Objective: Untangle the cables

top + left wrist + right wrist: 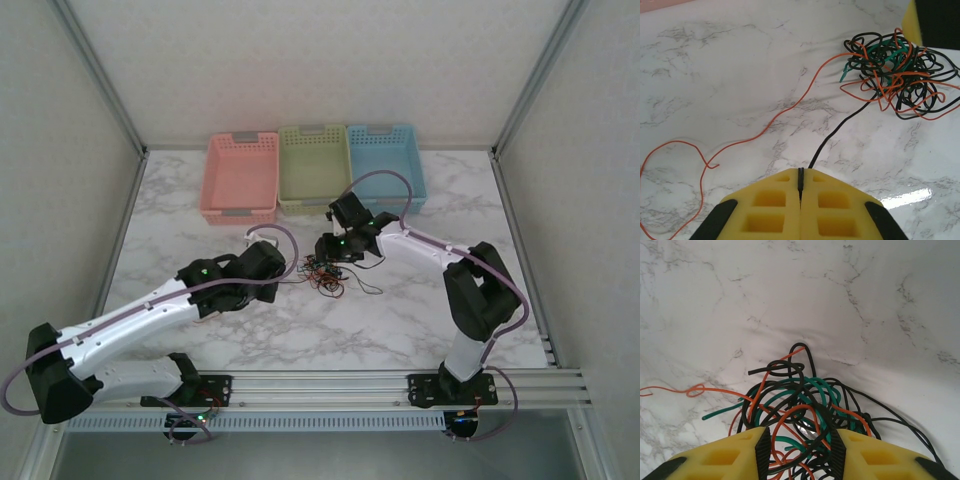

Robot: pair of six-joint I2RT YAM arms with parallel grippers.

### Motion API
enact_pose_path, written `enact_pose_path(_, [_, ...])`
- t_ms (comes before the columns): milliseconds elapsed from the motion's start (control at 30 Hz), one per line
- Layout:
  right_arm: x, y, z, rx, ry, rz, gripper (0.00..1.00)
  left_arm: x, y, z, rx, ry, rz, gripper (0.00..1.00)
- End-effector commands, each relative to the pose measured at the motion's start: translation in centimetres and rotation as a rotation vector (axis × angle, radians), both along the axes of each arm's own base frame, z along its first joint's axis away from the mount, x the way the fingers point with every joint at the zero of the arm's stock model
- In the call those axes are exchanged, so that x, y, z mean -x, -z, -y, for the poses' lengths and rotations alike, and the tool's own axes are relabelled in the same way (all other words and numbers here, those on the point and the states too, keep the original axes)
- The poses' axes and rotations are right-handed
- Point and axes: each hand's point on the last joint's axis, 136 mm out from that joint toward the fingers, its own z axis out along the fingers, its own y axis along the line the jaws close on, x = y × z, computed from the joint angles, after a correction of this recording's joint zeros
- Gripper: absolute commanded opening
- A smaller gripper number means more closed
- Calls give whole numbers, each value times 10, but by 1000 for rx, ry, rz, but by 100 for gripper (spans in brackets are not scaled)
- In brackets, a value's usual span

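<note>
Cable tangle (897,75): black, orange and teal wires, knotted on the marble worktop (730,70).
Left claw (800,175): pressed together, pinching one black wire (840,127) that leads to the tangle.
Right claw (800,436): spread, straddling the tangle.
Orange wire (765,132): trails loose across the worktop.

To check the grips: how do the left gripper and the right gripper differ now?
The left gripper has its jaws shut; the right gripper has them apart. The left gripper pinches one black cable, away from the tangle; the right gripper straddles the tangle, with many strands between its jaws. Both have yellow fingers.
</note>
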Motion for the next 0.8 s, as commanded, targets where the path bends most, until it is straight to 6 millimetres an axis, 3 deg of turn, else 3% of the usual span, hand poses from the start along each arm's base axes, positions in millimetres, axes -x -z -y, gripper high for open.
enact_pose_path(0, [4, -5, -10, 28, -42, 15, 40, -4, -3, -3, 5, -24, 7, 0])
enact_pose_path(100, [0, -8, -5, 78, -33, 35, 41, -5, -4, -4, -9, -25, 11, 0])
enact_pose_path(133, [8, -7, -12, 92, -60, 36, 42, -5, -3, -4, -9, -24, 10, 0])
enact_pose_path(333, [12, -4, -14, 159, -81, 47, 41, -5, -3, -5, -11, -29, 15, 0])
enact_pose_path(533, [12, 5, -10, 214, -86, 26, 36, -5, -1, -5, -14, -31, 12, 0])
enact_pose_path(767, [11, 2, -7, 227, -88, 49, 15, -5, 0, -8, -22, -40, 13, 0])
